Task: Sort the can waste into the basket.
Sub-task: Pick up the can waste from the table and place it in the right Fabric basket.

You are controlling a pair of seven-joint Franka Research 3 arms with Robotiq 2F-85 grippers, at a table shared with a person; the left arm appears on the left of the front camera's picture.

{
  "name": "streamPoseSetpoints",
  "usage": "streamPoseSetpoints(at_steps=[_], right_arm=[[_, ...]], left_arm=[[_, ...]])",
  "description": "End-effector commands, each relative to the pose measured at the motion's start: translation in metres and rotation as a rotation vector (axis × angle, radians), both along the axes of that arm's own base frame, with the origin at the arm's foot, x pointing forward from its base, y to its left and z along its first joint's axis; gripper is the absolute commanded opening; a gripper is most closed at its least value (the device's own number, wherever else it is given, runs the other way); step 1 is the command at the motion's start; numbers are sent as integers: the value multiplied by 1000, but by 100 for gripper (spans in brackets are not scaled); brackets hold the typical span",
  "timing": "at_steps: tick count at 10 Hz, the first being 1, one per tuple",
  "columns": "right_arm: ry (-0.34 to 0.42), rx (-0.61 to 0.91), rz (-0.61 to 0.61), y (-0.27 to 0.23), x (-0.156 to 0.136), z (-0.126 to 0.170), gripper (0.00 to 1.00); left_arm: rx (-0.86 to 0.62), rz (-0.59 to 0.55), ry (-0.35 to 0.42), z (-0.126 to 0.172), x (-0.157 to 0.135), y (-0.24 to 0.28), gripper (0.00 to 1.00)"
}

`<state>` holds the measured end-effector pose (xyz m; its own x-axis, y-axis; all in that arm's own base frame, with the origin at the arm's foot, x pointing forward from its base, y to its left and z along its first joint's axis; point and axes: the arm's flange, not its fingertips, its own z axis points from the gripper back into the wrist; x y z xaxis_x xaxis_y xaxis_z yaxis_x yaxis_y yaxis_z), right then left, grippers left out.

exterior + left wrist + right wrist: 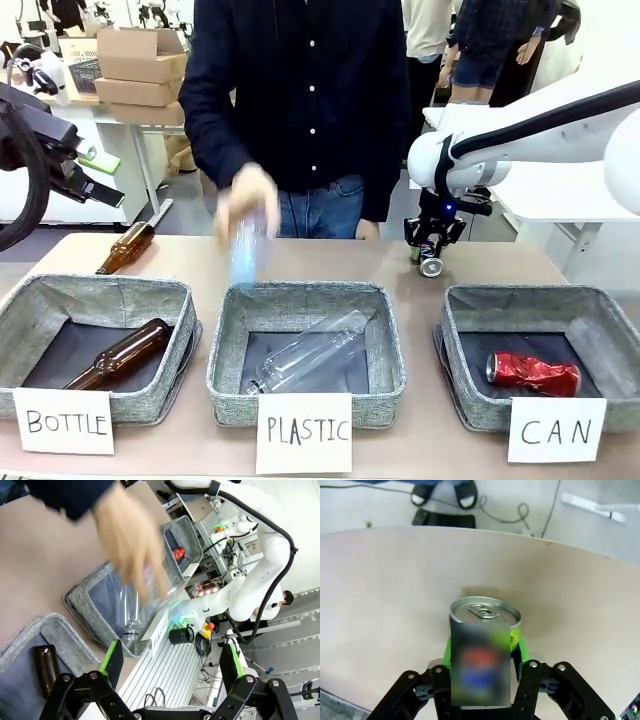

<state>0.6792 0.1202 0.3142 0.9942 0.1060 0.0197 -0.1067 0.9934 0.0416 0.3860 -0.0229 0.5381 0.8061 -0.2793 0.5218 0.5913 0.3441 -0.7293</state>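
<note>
Your right tool (pixel 482 647) has its green pads (pixel 447 649) pressed against both sides of the blue can (pixel 485 612), at the far right of the surface (pixel 340 262), just behind the CAN basket (pixel 520 300). The red can (pixel 532 373), dented, lies inside that basket. Your left tool (pixel 172 655) hangs with its jaws wide apart, holding nothing, above the left end of the surface. A person's hand (pixel 248 200) holds a blurred clear bottle (pixel 245 252) at the far edge of the PLASTIC bin (pixel 300 292).

The dented red can (pixel 532 373) is laid sideways in the grey "CAN" basket (pixel 455 325), middle of the near side; the dark blue can (pixel 481 630) is gripped near the table's far edge.
</note>
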Motion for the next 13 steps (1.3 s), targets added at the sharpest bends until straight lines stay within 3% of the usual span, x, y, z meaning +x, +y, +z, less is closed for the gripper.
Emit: streamPoseSetpoints(at_steps=[1, 3, 8, 10, 11, 12, 13], right_arm=[[8, -60, -22, 4, 8, 1, 16], [11, -60, -28, 2, 8, 1, 0], [-31, -21, -28, -10, -3, 19, 0], [-77, -20, 8, -25, -41, 64, 0], [-76, -19, 75, -27, -78, 89, 0], [-58, -49, 183, -33, -134, 111, 0], [-45, -80, 211, -43, -169, 118, 0]], left_arm=[[10, -13, -14, 1, -1, 2, 100], [10, -13, -14, 1, -1, 2, 100], [10, -13, -14, 1, -1, 2, 100], [10, -13, -14, 1, -1, 2, 100], [10, -13, -14, 1, -1, 2, 100], [10, -13, -14, 1, -1, 2, 100], [10, -13, -14, 1, -1, 2, 100]])
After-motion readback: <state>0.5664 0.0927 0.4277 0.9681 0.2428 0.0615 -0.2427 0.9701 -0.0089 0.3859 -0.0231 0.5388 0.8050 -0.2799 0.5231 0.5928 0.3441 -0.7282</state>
